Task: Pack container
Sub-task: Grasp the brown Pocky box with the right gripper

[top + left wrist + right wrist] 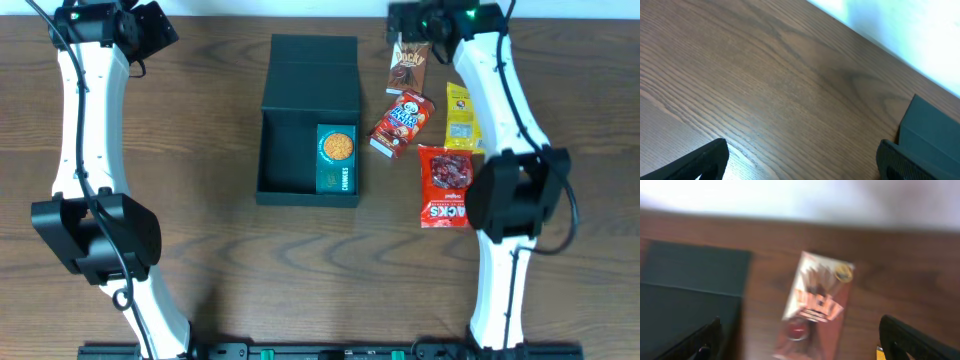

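Note:
The container, a dark teal box, stands open mid-table with its flap lid laid flat behind it. A teal cookie packet lies along its right inner wall. My right gripper hovers at the far edge, over a brown Pocky box. In the right wrist view its jaws stand wide open, with the Pocky box flat on the table below, untouched, and the container at left. My left gripper is at the far left, open and empty; the container's corner shows at right.
Right of the container lie a red-and-blue snack packet, a yellow packet and a red bag, partly under my right arm. The table's far edge runs just behind both grippers.

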Robot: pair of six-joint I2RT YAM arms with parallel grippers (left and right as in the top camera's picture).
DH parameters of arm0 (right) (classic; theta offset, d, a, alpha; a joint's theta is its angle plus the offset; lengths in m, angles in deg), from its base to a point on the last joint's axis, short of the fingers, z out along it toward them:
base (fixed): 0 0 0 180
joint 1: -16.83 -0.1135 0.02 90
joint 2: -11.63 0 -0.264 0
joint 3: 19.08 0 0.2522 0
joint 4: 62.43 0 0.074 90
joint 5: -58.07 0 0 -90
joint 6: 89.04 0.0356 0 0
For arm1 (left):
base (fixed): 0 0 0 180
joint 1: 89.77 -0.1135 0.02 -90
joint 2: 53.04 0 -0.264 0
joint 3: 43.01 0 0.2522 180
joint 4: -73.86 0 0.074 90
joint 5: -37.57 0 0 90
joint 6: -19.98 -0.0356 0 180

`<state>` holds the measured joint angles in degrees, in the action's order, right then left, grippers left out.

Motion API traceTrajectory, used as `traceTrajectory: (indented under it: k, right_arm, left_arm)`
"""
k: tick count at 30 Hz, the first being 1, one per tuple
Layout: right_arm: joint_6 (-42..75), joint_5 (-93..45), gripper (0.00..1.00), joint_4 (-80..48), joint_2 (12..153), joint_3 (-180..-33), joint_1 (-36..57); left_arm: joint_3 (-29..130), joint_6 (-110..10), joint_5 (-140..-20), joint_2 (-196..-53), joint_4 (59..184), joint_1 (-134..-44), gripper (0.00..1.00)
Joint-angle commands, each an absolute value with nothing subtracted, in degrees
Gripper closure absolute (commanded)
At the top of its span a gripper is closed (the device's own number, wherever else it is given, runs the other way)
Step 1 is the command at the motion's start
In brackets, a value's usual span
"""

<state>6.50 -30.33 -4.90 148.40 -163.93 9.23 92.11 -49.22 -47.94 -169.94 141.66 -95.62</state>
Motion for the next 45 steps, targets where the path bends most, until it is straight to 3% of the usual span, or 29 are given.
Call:
traceTrajectory:
  k: [1,12,21,31,33,38,45]
  right_arm:
    - [6.4,-30.4,0.01,-5.3,151.0,-163.6,8.8]
    - [7.0,-37.9,0.01,-5.0,157.0,-163.6,8.5]
    - [24.7,-38.1,0.01,-4.5,159.3,-163.6,8.1]
    - [26.9,-36.5,0.01,-5.0,161.6,-163.6,7.0]
    - [26.9,-35.5,0.04,-5.0,161.8,-163.6,7.0]
    - [26.8,-35.5,0.27,-5.6,161.8,-163.6,7.0]
    - [24.0,-35.5,0.34,-4.7,161.6,-165.9,7.0]
  left_arm:
    - [92.0,-49.2,-47.9,-169.9,142.0,-95.9,0.04]
    - [92.0,-49.2,-47.9,-169.9,142.9,-95.9,0.05]
    - [92.0,-49.2,-48.0,-169.9,143.1,-95.8,0.05]
    - [92.0,-49.2,-47.9,-169.9,143.1,-95.9,0.05]
    - [92.0,-49.2,-47.9,-169.9,143.1,-95.9,0.05]
    - [92.0,-49.2,-47.7,-169.9,143.1,-95.9,0.05]
    - [92.0,-49.2,-47.5,-169.9,143.1,-95.9,0.04]
